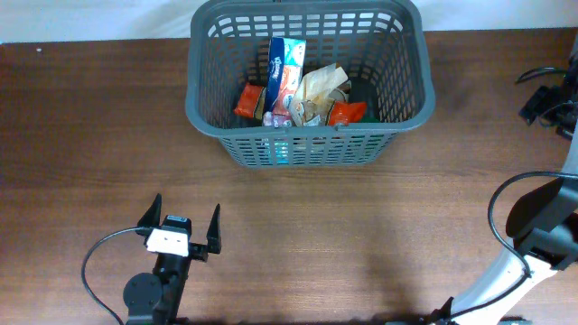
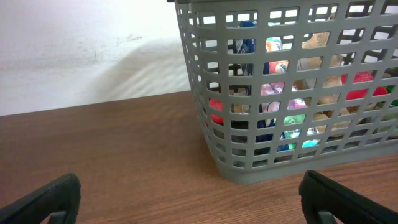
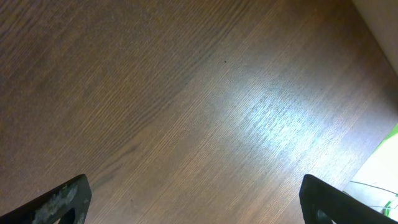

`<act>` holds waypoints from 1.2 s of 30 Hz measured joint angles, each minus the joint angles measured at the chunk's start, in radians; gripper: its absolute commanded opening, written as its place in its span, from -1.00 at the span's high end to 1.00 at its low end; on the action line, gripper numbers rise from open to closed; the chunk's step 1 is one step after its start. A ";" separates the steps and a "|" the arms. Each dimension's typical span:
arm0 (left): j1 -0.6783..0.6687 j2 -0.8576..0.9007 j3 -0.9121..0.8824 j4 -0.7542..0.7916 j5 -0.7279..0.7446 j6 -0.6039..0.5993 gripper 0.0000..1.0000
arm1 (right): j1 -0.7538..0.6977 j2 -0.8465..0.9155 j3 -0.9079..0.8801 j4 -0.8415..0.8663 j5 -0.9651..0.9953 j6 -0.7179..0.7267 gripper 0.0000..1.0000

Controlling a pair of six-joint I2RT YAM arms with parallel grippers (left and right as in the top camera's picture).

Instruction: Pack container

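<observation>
The dark grey slotted container [image 1: 400, 113] stands at the back middle of the wooden table. It holds several packets: a blue and white one [image 1: 287, 63], orange ones [image 1: 250, 101], a crumpled beige one [image 1: 320, 90]. In the left wrist view the container [image 2: 249, 163] fills the upper right, with coloured packets showing through the slots. My left gripper [image 1: 184, 224] is open and empty, raised over the table in front of the container; its fingertips frame bare wood [image 2: 186, 202]. My right gripper [image 3: 196, 199] is open and empty over bare wood; both arms show in the overhead view.
The right arm's base and cables [image 1: 533, 244] take up the table's right edge. My right gripper [image 1: 546, 101] sits at the far right. A white wall [image 2: 87, 50] rises behind the table. The table edge [image 3: 376, 37] shows at the upper right of the right wrist view.
</observation>
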 measured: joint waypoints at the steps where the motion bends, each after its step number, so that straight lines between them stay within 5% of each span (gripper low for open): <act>1: 0.000 0.000 0.000 0.000 0.000 0.000 -0.99 | 0.000 0.000 0.000 0.000 0.000 0.000 -0.98; 26: 0.000 0.000 0.000 0.000 0.000 0.000 -0.99 | 0.002 -0.008 0.000 0.000 0.000 0.000 -0.98; 36: 0.000 0.000 0.000 0.000 0.000 0.000 -0.99 | 0.143 -0.259 -0.007 0.046 0.005 -0.002 -0.98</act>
